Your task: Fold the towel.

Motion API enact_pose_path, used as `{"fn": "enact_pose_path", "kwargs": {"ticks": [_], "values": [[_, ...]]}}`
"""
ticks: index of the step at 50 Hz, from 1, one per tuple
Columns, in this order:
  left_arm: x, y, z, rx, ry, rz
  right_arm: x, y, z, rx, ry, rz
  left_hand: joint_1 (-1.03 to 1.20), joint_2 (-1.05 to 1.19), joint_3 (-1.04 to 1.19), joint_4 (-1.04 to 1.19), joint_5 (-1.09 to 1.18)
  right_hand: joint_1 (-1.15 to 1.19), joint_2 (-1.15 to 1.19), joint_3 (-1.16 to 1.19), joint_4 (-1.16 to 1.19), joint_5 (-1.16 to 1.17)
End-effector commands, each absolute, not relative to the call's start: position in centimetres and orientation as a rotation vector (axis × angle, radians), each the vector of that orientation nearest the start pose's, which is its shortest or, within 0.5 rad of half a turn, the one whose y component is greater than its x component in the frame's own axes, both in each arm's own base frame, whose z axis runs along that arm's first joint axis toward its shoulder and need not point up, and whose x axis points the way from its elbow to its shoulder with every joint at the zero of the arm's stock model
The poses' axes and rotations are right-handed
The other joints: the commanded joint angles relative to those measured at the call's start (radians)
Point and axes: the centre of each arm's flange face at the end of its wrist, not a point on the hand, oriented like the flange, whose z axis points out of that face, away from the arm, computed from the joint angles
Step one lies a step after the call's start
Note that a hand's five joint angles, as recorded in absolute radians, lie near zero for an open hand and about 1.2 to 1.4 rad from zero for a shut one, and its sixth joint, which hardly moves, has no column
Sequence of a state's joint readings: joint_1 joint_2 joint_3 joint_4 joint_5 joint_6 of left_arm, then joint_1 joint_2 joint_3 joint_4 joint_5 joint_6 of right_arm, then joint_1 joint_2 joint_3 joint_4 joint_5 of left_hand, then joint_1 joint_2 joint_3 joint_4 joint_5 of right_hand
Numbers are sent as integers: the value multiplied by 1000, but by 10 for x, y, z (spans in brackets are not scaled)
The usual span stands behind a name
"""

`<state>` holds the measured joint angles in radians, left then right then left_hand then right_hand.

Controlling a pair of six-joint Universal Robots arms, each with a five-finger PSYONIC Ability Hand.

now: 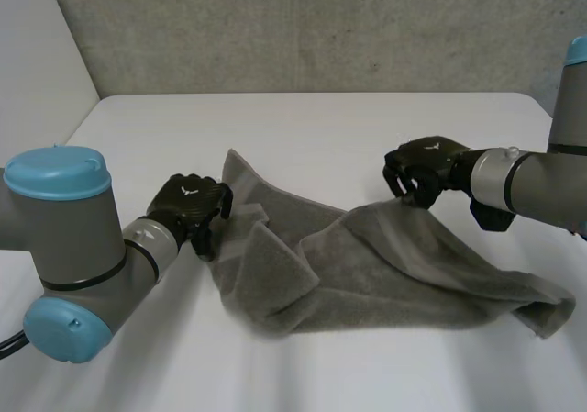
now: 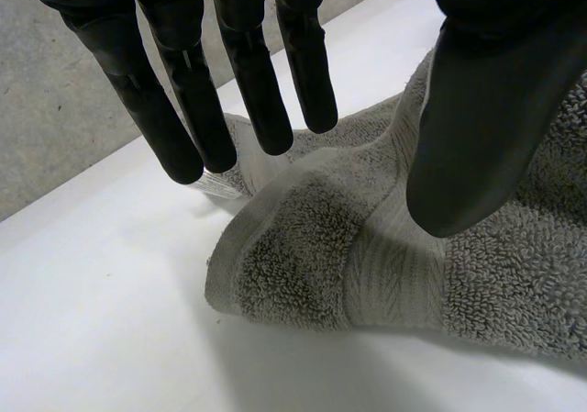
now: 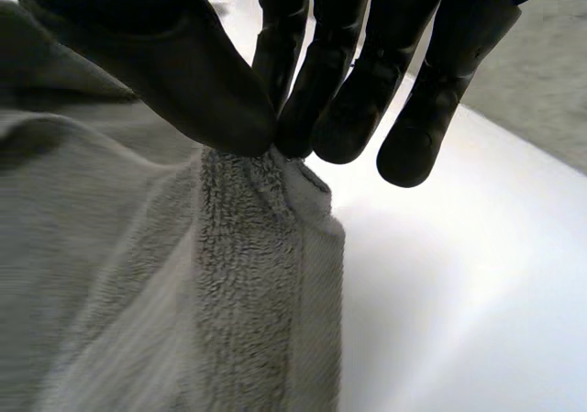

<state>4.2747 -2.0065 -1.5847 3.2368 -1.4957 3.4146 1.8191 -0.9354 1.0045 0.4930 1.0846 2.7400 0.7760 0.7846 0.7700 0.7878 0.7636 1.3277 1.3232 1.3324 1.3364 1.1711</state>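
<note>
A soft, limp grey towel (image 1: 385,265) drooped, pinched at one hemmed corner by the right robot hand (image 1: 426,169); the left robot hand (image 1: 191,206) hovered unclenched over another corner, probably the best hold.

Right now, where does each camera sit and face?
Head view: behind and between the arms, looking down at the table; both arms, left hand and right hand show.
Left wrist view: along the open left hand onto the towel edge.
Right wrist view: along the right hand pinching a towel corner.
All share the towel.
</note>
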Motion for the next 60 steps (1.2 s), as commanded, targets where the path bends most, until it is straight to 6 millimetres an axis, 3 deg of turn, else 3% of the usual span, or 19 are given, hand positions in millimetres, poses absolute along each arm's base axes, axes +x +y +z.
{"fn": "enact_pose_path", "kwargs": {"ticks": [1, 5, 6, 7, 9, 10, 11, 18, 23, 25, 29, 40, 57, 60], "values": [[-274, -259, 168, 1012, 2518, -1874, 257, -302, 209, -1258, 2223, -1190, -93, -101, -87, -105, -255, 69, 73, 64, 60, 51], [-274, -259, 168, 1014, 2519, -1872, 255, -302, 208, -1332, 2241, -1205, -93, -101, -87, -105, -255, -18, -13, -22, -26, -36], [-275, -258, 168, 1017, 2519, -1872, 255, -303, 208, -1333, 2240, -1213, -93, -101, -87, -105, -255, -234, -229, -238, -242, -252], [-275, -258, 168, 1017, 2519, -1872, 255, -303, 208, -1333, 2240, -1214, -93, -101, -87, -105, -255, -236, -231, -240, -244, -254], [-275, -258, 168, 1017, 2519, -1872, 255, -308, 212, -1319, 2221, -1274, -93, -101, -87, -105, -255, -747, -742, -752, -756, -765], [-275, -258, 168, 1017, 2519, -1872, 255, -308, 212, -1319, 2221, -1275, -93, -101, -87, -105, -255, -750, -745, -754, -758, -767], [-275, -258, 168, 1018, 2520, -1873, 255, -312, 216, -1294, 2213, -1331, -93, -101, -87, -105, -255, -898, -893, -902, -906, -916], [-275, -258, 168, 1018, 2520, -1873, 259, -318, 235, -1226, 2157, -1488, -93, -101, -87, -105, -255, -981, -977, -986, -990, -999], [-275, -258, 168, 1018, 2520, -1873, 262, -322, 223, -1235, 2170, -1461, -90, -98, -84, -102, -252, -993, -989, -998, -1002, -1011], [-275, -258, 168, 1018, 2520, -1873, 266, -334, 194, -1242, 2202, -1386, -90, -98, -84, -102, -252, -987, -983, -992, -996, -1005], [-275, -258, 167, 1021, 2522, -1869, 267, -348, 172, -1242, 2242, -1372, -93, -101, -87, -105, -255, -973, -968, -977, -981, -991], [-276, -257, 167, 1025, 2520, -1874, 266, -366, 161, -1221, 2271, -1482, -90, -98, -84, -102, -252, -949, -945, -954, -958, -967], [-275, -258, 167, 1022, 2520, -1874, 277, -364, 146, -1254, 2237, -1431, -90, -98, -84, -102, -252, -943, -939, -948, -952, -961], [-275, -259, 167, 1020, 2519, -1876, 278, -365, 145, -1255, 2244, -1421, -90, -98, -84, -102, -252, -835, -830, -839, -843, -853]]}}
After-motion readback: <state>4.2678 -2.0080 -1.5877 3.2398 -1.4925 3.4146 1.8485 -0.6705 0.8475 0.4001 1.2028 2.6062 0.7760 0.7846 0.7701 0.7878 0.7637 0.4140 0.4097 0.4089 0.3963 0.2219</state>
